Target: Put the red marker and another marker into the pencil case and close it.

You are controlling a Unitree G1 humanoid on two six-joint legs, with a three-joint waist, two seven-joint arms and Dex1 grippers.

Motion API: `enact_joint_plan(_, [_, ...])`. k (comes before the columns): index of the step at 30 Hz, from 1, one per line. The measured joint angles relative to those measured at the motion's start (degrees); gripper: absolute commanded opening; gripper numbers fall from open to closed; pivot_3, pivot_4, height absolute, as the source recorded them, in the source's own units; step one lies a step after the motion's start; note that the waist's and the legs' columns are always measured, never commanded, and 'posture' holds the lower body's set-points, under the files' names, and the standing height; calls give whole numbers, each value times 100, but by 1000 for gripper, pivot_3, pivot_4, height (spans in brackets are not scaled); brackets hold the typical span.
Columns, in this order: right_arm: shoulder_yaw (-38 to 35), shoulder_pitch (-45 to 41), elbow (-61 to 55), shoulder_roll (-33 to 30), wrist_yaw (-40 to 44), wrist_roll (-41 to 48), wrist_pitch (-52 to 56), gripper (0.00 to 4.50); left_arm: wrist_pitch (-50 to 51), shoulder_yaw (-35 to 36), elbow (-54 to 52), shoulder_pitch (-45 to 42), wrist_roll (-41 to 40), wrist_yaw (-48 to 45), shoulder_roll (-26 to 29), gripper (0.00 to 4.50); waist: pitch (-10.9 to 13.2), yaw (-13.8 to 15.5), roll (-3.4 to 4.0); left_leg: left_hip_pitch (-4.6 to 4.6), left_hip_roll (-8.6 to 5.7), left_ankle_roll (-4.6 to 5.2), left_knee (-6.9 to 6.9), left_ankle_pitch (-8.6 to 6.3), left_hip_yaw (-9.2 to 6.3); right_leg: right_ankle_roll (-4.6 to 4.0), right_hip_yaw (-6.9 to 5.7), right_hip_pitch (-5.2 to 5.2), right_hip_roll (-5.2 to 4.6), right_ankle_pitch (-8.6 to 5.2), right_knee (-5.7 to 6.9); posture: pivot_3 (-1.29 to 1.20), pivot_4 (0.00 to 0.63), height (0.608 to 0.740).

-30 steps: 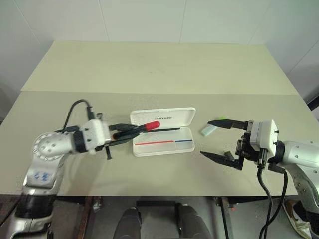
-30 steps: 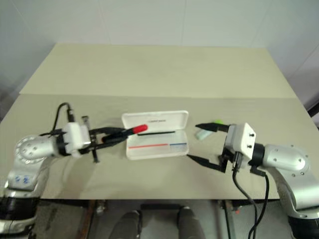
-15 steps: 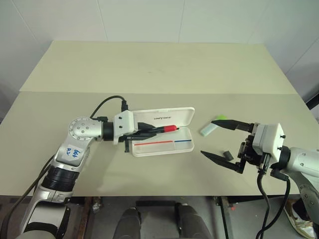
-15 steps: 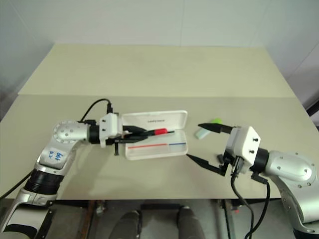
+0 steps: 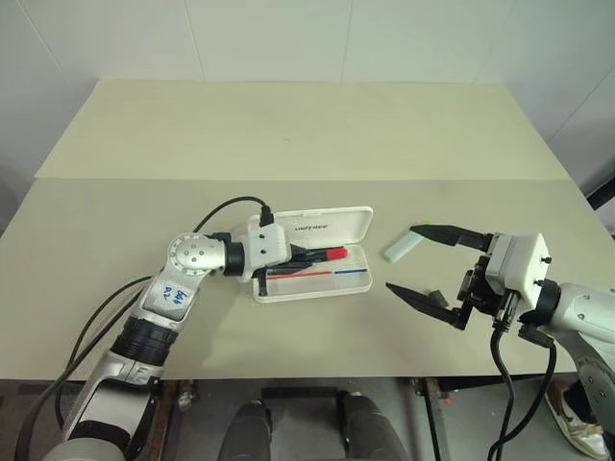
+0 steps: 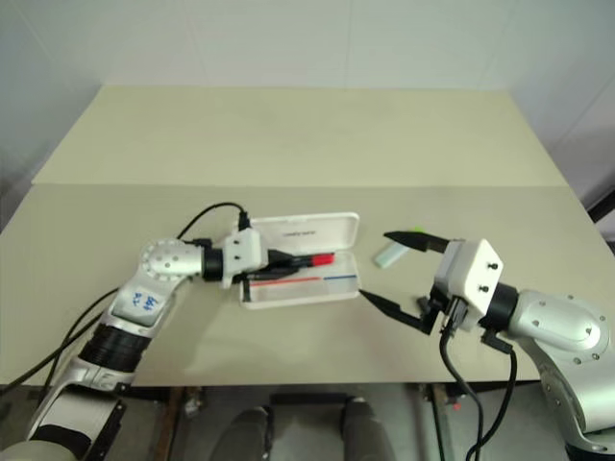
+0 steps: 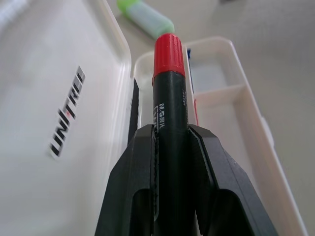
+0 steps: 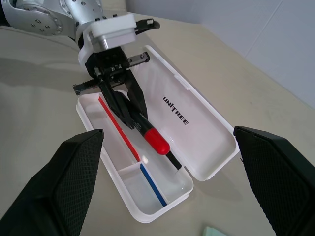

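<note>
The red marker (image 7: 170,123), black-barrelled with a red cap, is clamped in the left gripper (image 7: 172,147) over the open white pencil case (image 5: 357,281). The right gripper (image 5: 420,261) is held wide apart, empty, near the pale green-capped marker (image 5: 405,245).

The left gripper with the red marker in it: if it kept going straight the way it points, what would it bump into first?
Probably the white plastic pencil case: the left gripper, shut on the red-capped black marker, points along its open tray toward the far end wall. How high the marker's tip sits above the tray is unclear.
</note>
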Motion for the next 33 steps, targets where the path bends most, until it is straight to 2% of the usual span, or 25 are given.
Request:
enact_joint_plan(4, [0, -15, 0, 0, -6, 0, 2, 4500, -88, -20, 125, 0, 49, 11, -23, 622, 0, 3, 0, -1, 0, 0, 1, 0, 0, 0, 0, 0, 0, 0, 0, 0, 150, 740])
enact_joint_plan(5, [0, -22, 0, 0, -7, 0, 2, 4500, -117, -27, 147, 0, 70, 12, -28, 1357, 0, 3, 0, -1, 0, 0, 1, 0, 0, 0, 0, 0, 0, 0, 0, 0, 150, 740])
enact_joint_plan(10, [1, -106, 0, 0, -10, 0, 2, 4500, -234, -37, 152, -24, 143, 22, -59, 2987, 0, 3, 0, 0, 0, 0, 1, 0, 0, 0, 0, 0, 0, 0, 2, 0, 150, 740])
enact_joint_plan(20, [35, -117, 2, 2, -14, -1, 11, 4500, -183, -34, 75, -36, 68, -121, -104, 2987, 0, 3, 0, 1, 0, 0, 2, 0, 0, 7, 0, 0, 0, 3, 7, 0, 150, 740])
enact_joint_plan(25, [54, -190, 147, 1, 4, 45, 92, 4500, 63, 51, -229, -34, -285, -345, -100, 2987, 0, -2, 0, 2, 0, 1, 3, 0, 0, 6, 0, 0, 0, 3, 10, 0, 150, 740])
enact_joint_plan(33, [185, -616, 263, -4, -471, 725, 1532, 4500, 603, 226, -636, -8, -806, -634, -3, 2987, 0, -4, 0, 5, 0, 3, 5, 2, -2, 0, 0, 0, 0, 0, 19, 0, 150, 740])
